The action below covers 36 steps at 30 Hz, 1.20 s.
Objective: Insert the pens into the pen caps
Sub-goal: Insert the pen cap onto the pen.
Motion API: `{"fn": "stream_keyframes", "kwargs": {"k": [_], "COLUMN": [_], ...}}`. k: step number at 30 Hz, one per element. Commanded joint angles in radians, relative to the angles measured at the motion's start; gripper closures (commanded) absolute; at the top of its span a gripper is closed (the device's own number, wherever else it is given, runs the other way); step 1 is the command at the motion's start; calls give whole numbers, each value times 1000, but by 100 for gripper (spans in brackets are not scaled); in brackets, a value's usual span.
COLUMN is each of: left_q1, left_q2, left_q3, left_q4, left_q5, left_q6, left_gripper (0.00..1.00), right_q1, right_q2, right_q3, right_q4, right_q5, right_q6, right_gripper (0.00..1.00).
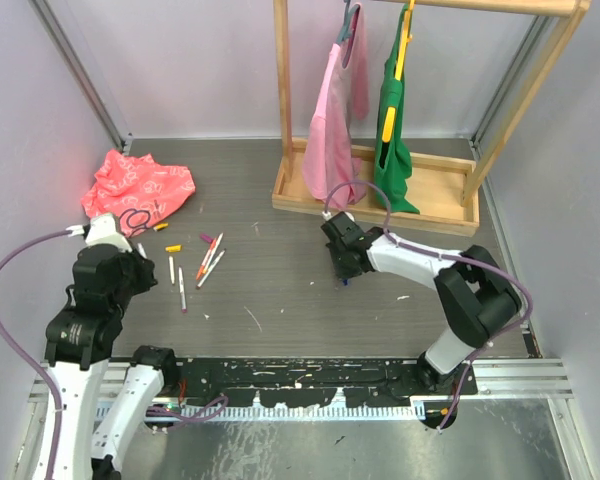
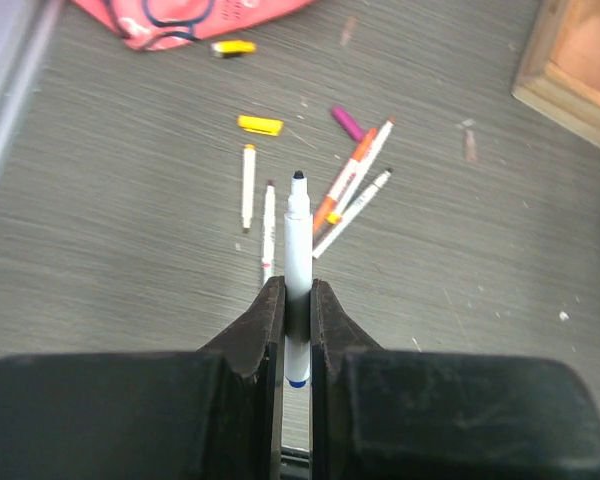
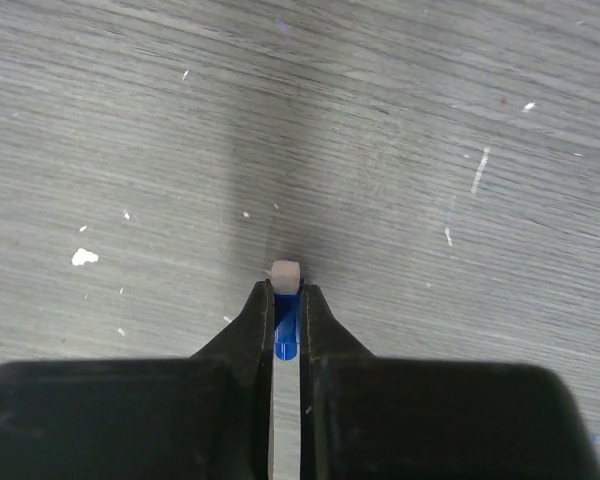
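My left gripper [image 2: 297,300] is shut on a white-barrelled blue pen [image 2: 297,240], uncapped tip pointing away, held above the table at the left [image 1: 130,262]. My right gripper [image 3: 285,300] is shut on the blue pen cap [image 3: 286,325], its pale end sticking out in front, low over the table centre [image 1: 342,272]. Several loose pens [image 2: 352,185] lie on the table ahead of the left gripper [image 1: 208,260]. A yellow cap [image 2: 259,124], a purple cap [image 2: 346,122] and another yellow piece [image 2: 233,47] lie beyond them.
A crumpled pink cloth [image 1: 138,186] lies at the far left. A wooden rack [image 1: 380,190] with a pink garment [image 1: 332,130] and a green garment [image 1: 395,130] stands at the back right. Grey walls close in both sides.
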Motion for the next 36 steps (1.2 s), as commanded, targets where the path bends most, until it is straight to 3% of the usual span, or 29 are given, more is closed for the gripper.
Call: {"fn": "stream_keyframes", "kwargs": {"k": [1,9,14,18,22,29,32,36], "left_q1": [-42,-45,-46,-81,-232,-673,-761,-800], "left_q2": [46,71,90,99,137,267,290,317], "left_q3": [19,56,21,-21,-47,-106,-152,-219], "left_q4": [100,132,202,263,336,557,689,883], "left_q5": [158,428,587,616,512,198,185,287], "left_q6": [34,42,-34,-101,-151,-193,-185,-183], "left_gripper": [100,100,100,100,100,100,100,100], "right_q1": [1,1,1,1,1,2,2,1], "right_q2": [-178,-436,-572,-673,-759,-856,-903,-969], "right_q3": [12,-68,-115,-149,-171,-188,-214,-281], "right_q4": [-6,96,161,193,208,231,309,477], "right_q5": [33,11,-20,-35,-47,-115,-202,-277], "right_q6": [-43,-43,3,33,53,88,147,236], "right_gripper": [100,100,100,100,100,99,100,100]}}
